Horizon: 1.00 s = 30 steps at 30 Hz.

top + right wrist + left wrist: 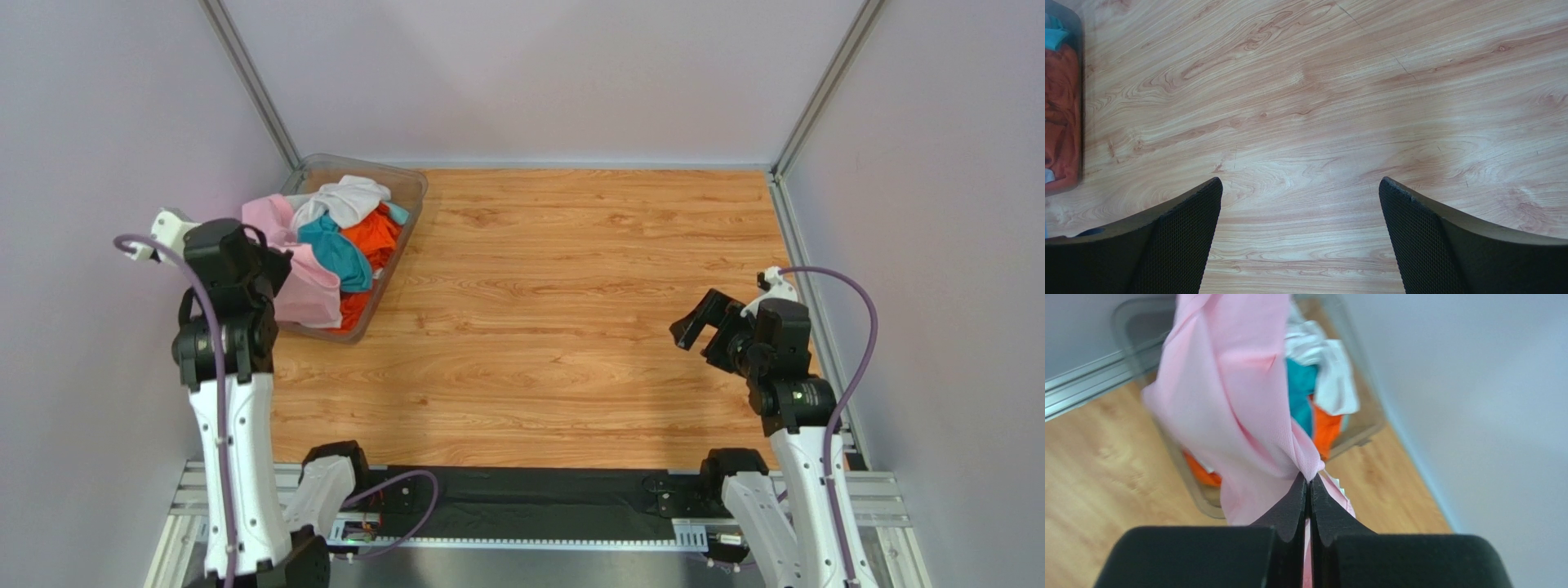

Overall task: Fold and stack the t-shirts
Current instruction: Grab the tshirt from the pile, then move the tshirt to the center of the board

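Right end effector [1300,180] wide over wooden table [1321,92] — orange cloth [1060,116], perhaps t-shirt, far left

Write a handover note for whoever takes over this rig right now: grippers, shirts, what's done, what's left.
Left gripper: shut on a fold of the pink t-shirt, which trails back into the clear bin.
Right gripper: open, empty, over bare table.
In the bin, at the table's far left: white t-shirt, teal t-shirt, orange t-shirt, all crumpled.
Done: only the grasp on the pink one; nothing folded or stacked.
Left: pull it out, lay it flat, fold it, then likely the same for the other three, and stack.
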Motion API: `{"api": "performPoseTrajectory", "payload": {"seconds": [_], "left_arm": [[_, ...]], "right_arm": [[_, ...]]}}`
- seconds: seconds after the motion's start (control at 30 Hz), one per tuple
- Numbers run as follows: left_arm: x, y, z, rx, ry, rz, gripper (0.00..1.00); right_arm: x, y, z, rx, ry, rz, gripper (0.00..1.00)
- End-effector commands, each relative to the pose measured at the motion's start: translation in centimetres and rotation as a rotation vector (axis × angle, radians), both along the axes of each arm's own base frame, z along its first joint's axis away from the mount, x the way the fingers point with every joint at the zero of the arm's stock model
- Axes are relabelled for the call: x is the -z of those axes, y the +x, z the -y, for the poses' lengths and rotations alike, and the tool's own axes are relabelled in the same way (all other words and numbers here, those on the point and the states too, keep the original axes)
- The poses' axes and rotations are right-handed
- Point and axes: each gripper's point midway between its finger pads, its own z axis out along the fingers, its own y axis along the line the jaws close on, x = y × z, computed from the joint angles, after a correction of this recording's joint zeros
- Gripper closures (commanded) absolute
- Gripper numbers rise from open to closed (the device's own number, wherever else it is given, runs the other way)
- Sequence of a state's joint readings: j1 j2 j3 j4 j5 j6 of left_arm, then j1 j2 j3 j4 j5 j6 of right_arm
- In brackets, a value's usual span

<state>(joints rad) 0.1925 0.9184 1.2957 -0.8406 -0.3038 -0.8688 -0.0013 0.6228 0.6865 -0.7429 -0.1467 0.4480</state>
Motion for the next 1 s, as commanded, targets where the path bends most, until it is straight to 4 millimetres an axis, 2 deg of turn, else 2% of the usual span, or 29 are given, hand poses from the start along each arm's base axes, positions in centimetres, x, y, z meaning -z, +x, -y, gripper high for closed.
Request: {"api": "performPoseTrajectory", "payload": {"seconds": [0.0,0.03,0.07,0.13,0.17,0.23,0.27,0.33,0.37,0.43,0.47,0.5,0.53,0.57,0.6,0.63,0.67,0.7,0.73,0.77,0.87,0.93,0.97], "left_arm": [[-7.8,-1.1,3.1,0.158,0.010,0.279,1.00],[-9.1,-1.6,3.7,0.190,0.017,0.322,1.00],[-11.6,-2.1,5.2,0.271,0.037,0.400,1.00],[-13.3,-1.9,6.7,0.365,0.046,0.439,1.00],[-14.8,-2.1,8.4,0.467,0.055,0.472,1.00],[-15.3,-1.4,10.0,0.569,0.047,0.470,1.00],[-16.1,-1.6,11.7,0.655,0.058,0.482,1.00],[-16.1,-1.2,13.2,0.713,0.070,0.479,1.00],[-16.3,-1.4,15.1,0.769,0.075,0.494,1.00],[-16.5,-1.1,16.9,0.812,0.113,0.515,1.00],[-15.8,-1.4,19.6,0.908,0.097,0.511,1.00],[-15.8,-1.4,20.9,0.953,0.102,0.516,1.00],[-15.2,-0.6,22.2,0.985,0.121,0.493,1.00],[-15.6,-1.6,24.8,1.070,0.122,0.505,1.00],[-15.5,-1.6,26.2,1.118,0.163,0.500,1.00],[-14.7,-0.7,27.8,1.135,0.186,0.465,1.00],[-15.6,-2.3,30.3,1.217,0.189,0.492,1.00],[-15.6,-2.6,31.6,1.260,0.223,0.496,1.00],[-14.8,-2.3,33.6,1.306,0.234,0.470,1.00],[-15.5,-3.7,35.3,1.369,0.228,0.494,1.00],[-15.1,-5.2,38.9,1.486,0.228,0.495,1.00],[-14.6,-5.4,40.2,1.509,0.254,0.488,1.00],[-14.6,-5.9,40.6,1.524,0.259,0.490,1.00]], "right_arm": [[-0.4,0.3,0.1,0.011,0.004,0.015,0.00],[-0.1,0.3,0.1,0.012,0.008,0.006,0.00],[-0.1,0.3,0.1,0.012,0.008,0.004,0.00],[0.1,0.3,0.0,0.010,0.010,-0.010,0.00],[0.1,0.3,-0.1,0.004,0.012,-0.013,0.00],[0.2,0.3,-0.1,0.002,0.012,-0.019,0.00],[0.2,0.3,0.0,0.004,0.010,-0.019,0.00],[0.2,0.3,0.0,0.009,0.009,-0.019,0.00],[0.2,0.3,0.2,0.015,0.005,-0.019,0.00],[0.2,0.3,0.7,0.046,-0.008,-0.014,0.00],[0.2,0.3,0.9,0.058,-0.016,-0.013,0.00],[0.2,0.3,1.3,0.079,-0.026,-0.012,0.00],[0.2,0.2,1.4,0.087,-0.028,-0.009,0.00],[0.1,0.2,1.6,0.094,-0.033,-0.005,0.00],[0.0,0.2,1.7,0.098,-0.036,0.000,0.00],[0.0,0.2,1.7,0.103,-0.037,0.000,0.00],[-0.1,0.2,2.0,0.116,-0.042,0.006,0.00],[0.0,0.2,2.1,0.121,-0.046,0.003,0.00],[-0.1,0.2,2.1,0.124,-0.047,0.007,0.00],[-0.1,0.1,2.2,0.131,-0.048,0.009,0.00],[-0.1,0.0,2.4,0.144,-0.053,0.010,0.00],[-0.3,0.0,2.4,0.147,-0.049,0.018,0.00],[-0.3,0.0,3.0,0.176,-0.068,0.021,0.00]]}}
